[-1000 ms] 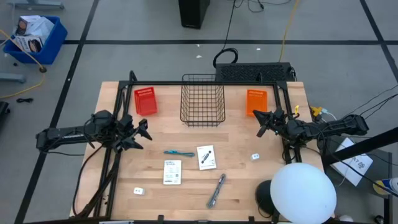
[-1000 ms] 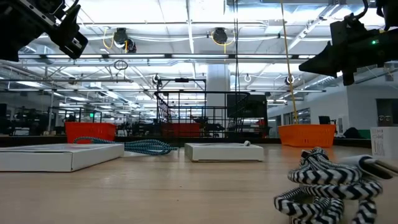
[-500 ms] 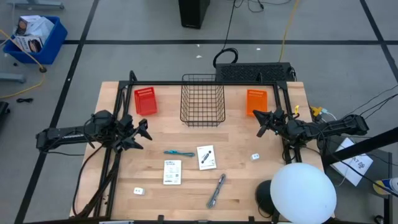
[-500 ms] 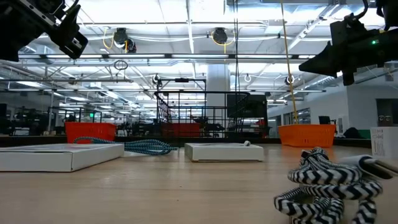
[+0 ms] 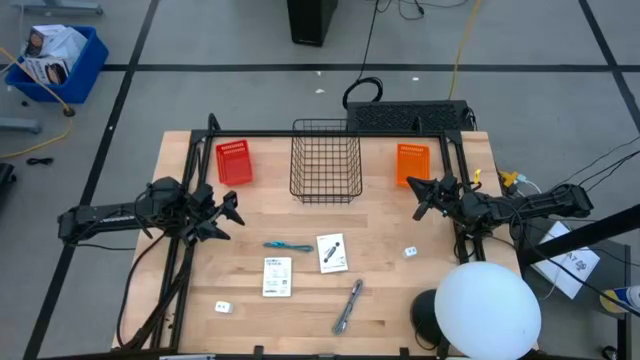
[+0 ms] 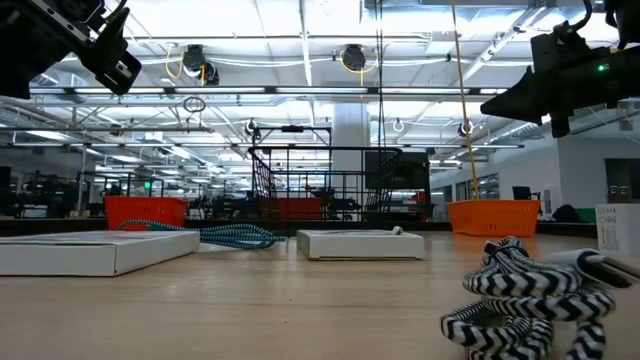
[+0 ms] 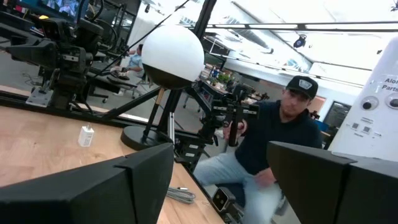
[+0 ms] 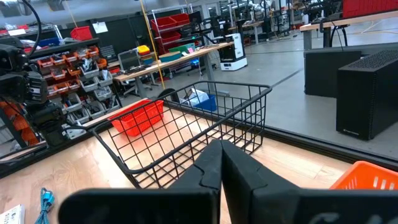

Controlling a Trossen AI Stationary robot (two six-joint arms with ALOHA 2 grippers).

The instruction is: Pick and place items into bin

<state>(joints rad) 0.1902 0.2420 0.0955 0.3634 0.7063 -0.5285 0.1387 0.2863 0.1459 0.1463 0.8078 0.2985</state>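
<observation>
Presently all items lie loose on the counter (image 5: 400, 300): teal cable (image 5: 287, 246), two packets (image 5: 277, 276), black-and-white cable (image 5: 348, 306), both cubes. Judged light, some soft, some rigid; pinch across narrow widths. Left tool (image 5: 228, 214) gapes wide; right tool (image 5: 422, 198) is closed, empty.

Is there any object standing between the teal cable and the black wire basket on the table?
Nothing visible. In the high view, only bare wood lies between the teal cable and the wire basket. The white packets lie on the cable's other side, away from the basket.
</observation>
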